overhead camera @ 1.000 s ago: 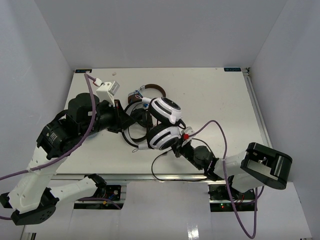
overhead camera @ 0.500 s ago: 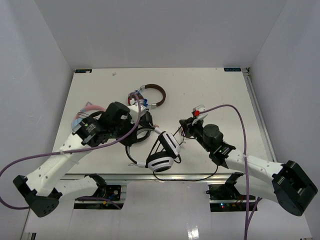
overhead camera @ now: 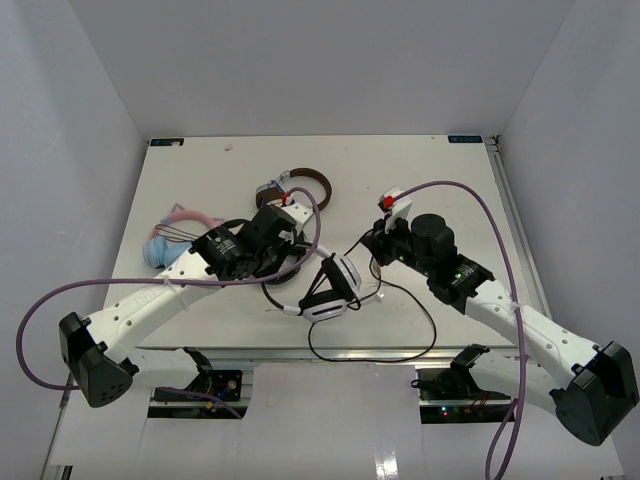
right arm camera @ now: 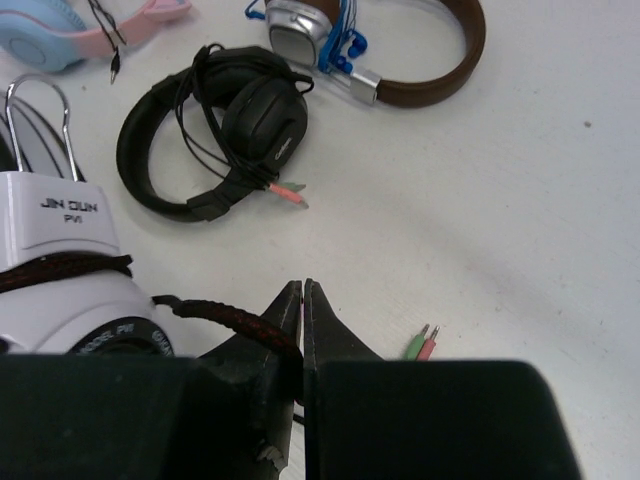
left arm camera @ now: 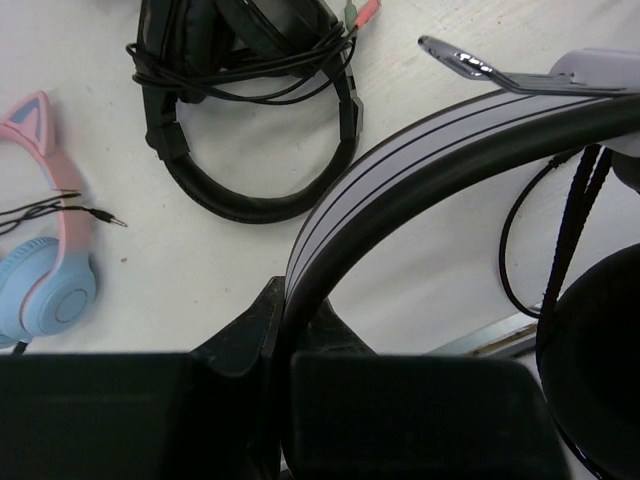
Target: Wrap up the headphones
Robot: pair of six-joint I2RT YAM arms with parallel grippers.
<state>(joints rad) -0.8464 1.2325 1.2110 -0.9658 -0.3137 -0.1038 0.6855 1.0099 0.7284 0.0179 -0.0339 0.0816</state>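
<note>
The white headphones (overhead camera: 338,288) with black ear pads sit near the table's front middle. My left gripper (overhead camera: 290,272) is shut on their headband (left arm camera: 400,165), which arcs up and to the right out of the jaws (left arm camera: 285,312). One white ear cup (right arm camera: 62,262) fills the left of the right wrist view. My right gripper (overhead camera: 368,252) stands just right of the headphones, shut (right arm camera: 304,298) on their thin braided cable (right arm camera: 215,312). The cable (overhead camera: 372,352) then loops out past the table's front edge.
All-black headphones (right arm camera: 225,130) lie behind the white ones. Brown-banded silver headphones (overhead camera: 300,184) lie farther back, and pink and blue cat-ear headphones (overhead camera: 168,236) to the left. Green and pink plugs (right arm camera: 425,343) rest on the table by my right fingers. The front edge (overhead camera: 240,350) is close.
The left arm has stretched lower and further right, carrying the white headphones a little up and right. My right gripper has shifted slightly back. The pink and blue headphones are uncovered.
</note>
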